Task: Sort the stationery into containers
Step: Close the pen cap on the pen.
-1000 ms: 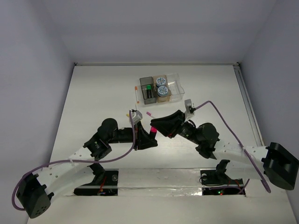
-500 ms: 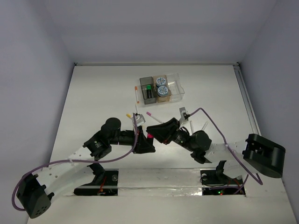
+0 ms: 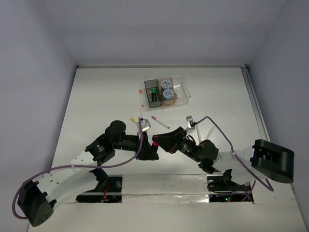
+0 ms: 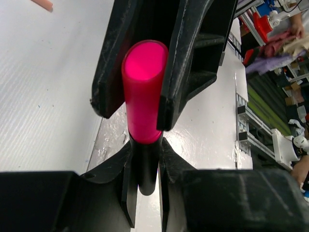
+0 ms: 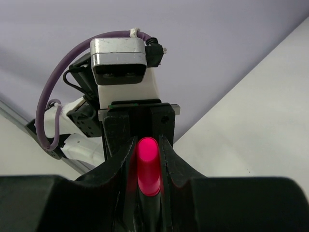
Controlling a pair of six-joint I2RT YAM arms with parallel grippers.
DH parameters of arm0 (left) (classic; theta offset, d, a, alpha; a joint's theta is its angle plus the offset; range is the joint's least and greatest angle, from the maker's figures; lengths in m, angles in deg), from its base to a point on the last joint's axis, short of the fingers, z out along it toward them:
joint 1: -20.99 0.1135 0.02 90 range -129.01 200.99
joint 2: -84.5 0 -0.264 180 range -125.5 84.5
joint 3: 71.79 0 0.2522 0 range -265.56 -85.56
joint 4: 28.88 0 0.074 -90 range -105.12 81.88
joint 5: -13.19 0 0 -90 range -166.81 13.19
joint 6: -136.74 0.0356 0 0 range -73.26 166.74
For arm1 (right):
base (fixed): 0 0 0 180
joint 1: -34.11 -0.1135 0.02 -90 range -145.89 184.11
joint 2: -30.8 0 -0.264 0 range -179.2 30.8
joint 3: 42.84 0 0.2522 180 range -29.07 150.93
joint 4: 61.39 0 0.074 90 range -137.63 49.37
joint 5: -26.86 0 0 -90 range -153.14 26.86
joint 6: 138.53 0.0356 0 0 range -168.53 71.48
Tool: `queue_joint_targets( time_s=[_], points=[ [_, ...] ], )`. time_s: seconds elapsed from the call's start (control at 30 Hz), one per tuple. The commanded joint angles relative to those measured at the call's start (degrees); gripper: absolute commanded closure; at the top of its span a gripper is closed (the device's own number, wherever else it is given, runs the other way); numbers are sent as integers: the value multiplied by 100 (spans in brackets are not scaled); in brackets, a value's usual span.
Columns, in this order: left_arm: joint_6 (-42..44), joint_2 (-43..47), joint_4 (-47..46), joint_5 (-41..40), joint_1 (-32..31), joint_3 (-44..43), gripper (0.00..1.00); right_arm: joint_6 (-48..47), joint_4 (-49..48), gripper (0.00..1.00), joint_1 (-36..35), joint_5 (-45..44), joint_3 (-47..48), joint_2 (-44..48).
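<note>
A short black marker with a pink cap (image 3: 156, 141) is gripped by both grippers at the table's near middle. My left gripper (image 3: 151, 148) is shut on its black body (image 4: 144, 169). My right gripper (image 3: 159, 140) is shut on the pink cap (image 5: 148, 166), which also shows in the left wrist view (image 4: 143, 92). The joined bins stand at the back: the dark grey one (image 3: 147, 83) holds a black marker with a green cap (image 3: 152, 89), the amber one (image 3: 169, 102) holds two tape rolls (image 3: 167, 83), and the clear one (image 3: 182, 90). Pens with an orange (image 3: 141, 98), a yellow (image 3: 134, 119) and a magenta cap (image 3: 160, 121) lie on the table.
Two more white pens (image 3: 198, 127) lie just behind my right arm. The white table (image 3: 101, 101) has walls at the back and both sides. Purple cables (image 3: 227, 137) loop over both arms.
My right arm has drawn back toward the near edge and to the left, and its gripper has come closer to the left one. The marker has stayed between the two grippers.
</note>
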Motion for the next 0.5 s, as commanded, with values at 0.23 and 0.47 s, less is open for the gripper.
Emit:
queue_joint_targets(
  time_s=[0.23,0.47],
  points=[
    [108,380,-3162,-1746,877,-1508,100,565,3567,100,-1568,1991,-827,-422],
    [-50,37,-3408,-1614,877,-1631,100,336,3708,100,-1867,1674,-308,-879]
  ],
)
